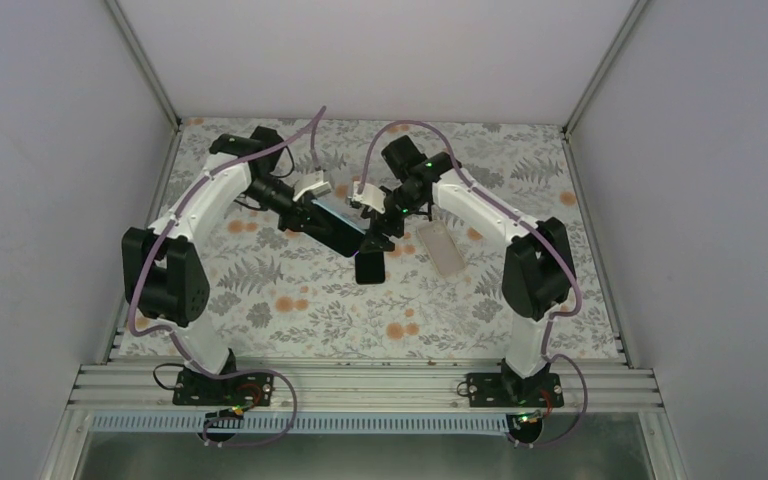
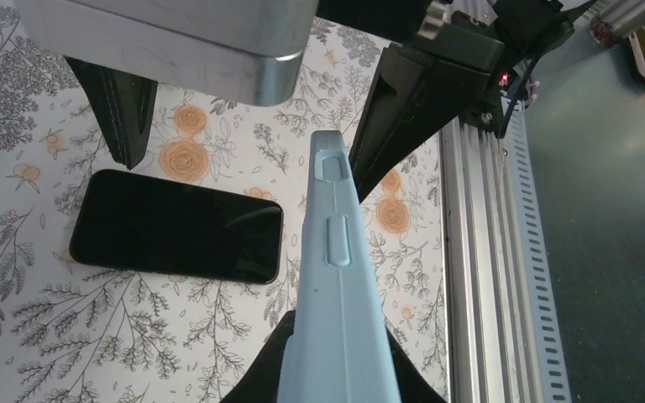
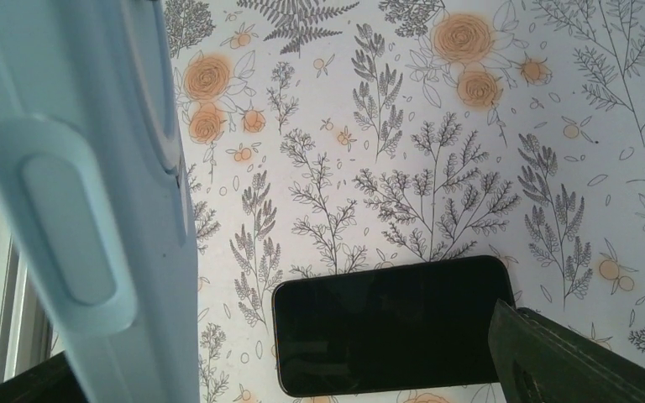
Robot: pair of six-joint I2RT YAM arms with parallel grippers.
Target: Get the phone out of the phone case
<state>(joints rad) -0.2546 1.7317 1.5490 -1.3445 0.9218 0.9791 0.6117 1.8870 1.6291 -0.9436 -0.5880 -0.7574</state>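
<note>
Left wrist view: the left gripper (image 2: pixel 336 379) clamps the near end of the light blue case (image 2: pixel 340 269), held edge-on above the table (image 2: pixel 92 353). The phone is still in the case; a second phone (image 2: pixel 176 227) lies on the table, flat and dark face up, beyond this gripper and to its left. Over it hangs the right gripper (image 2: pixel 243 172), fingers spread wide, one just beside the case's far end. A pale flat rectangle (image 1: pixel 442 248) lies near its outer side.
</note>
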